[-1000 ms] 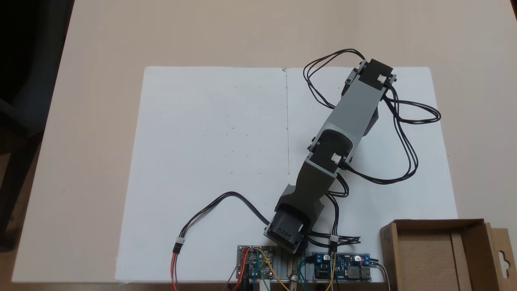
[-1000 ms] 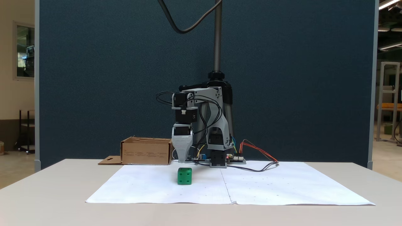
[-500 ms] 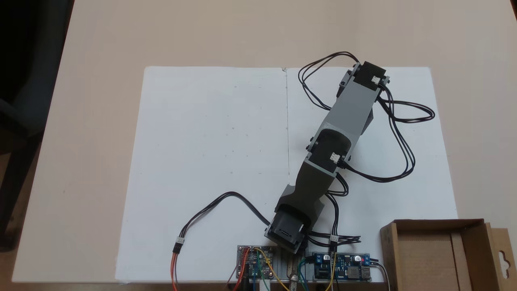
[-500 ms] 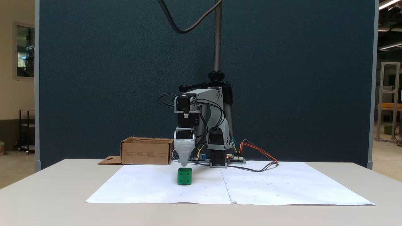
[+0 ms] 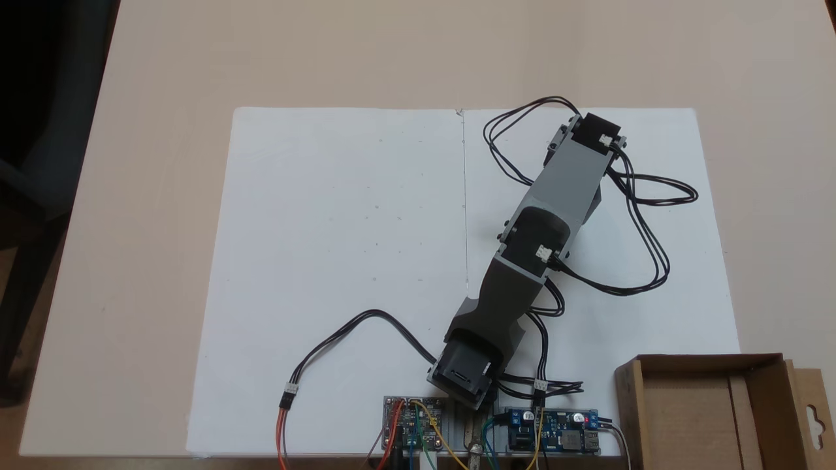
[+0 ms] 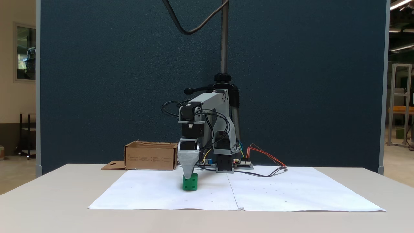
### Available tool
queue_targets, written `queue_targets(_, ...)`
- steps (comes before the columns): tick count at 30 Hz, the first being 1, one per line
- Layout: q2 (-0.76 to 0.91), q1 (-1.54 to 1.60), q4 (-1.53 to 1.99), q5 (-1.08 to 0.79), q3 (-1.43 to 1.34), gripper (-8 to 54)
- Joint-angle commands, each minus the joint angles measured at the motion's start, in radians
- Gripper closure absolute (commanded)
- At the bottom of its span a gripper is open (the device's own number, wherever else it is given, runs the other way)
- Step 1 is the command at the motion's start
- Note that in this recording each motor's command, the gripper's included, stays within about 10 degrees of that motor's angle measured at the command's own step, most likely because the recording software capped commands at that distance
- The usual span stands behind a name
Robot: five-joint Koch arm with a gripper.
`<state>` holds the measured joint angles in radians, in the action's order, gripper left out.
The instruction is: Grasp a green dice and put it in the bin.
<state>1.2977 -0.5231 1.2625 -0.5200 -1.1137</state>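
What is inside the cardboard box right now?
From above, the bin shows only bare cardboard floor. The green dice sits on the paper outside it, under the gripper.

Both fixed views are evenly and softly lit, with no harsh glare. From above, the white paper (image 5: 339, 261) is bright and slightly washed out, while the left edge falls into deep black. The arm (image 5: 522, 261) casts only a faint, diffuse shadow, so light probably comes from overhead. From the front, ceiling lights (image 6: 399, 4) glow at upper right. Fine detail is soft; the background room looks slightly blurred.
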Motion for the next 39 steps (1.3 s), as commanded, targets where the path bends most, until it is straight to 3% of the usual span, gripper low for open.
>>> queue_targets(1,0.011,-0.015,-0.015,0.078,0.005,3.6)
queue_targets(29,-0.014,-0.003,-0.112,0.143,-0.074,9.6)
queue_targets(36,-0.014,-0.002,-0.149,0.147,-0.083,32.5)
queue_targets(39,-0.014,-0.003,-0.164,0.155,-0.084,33.8)
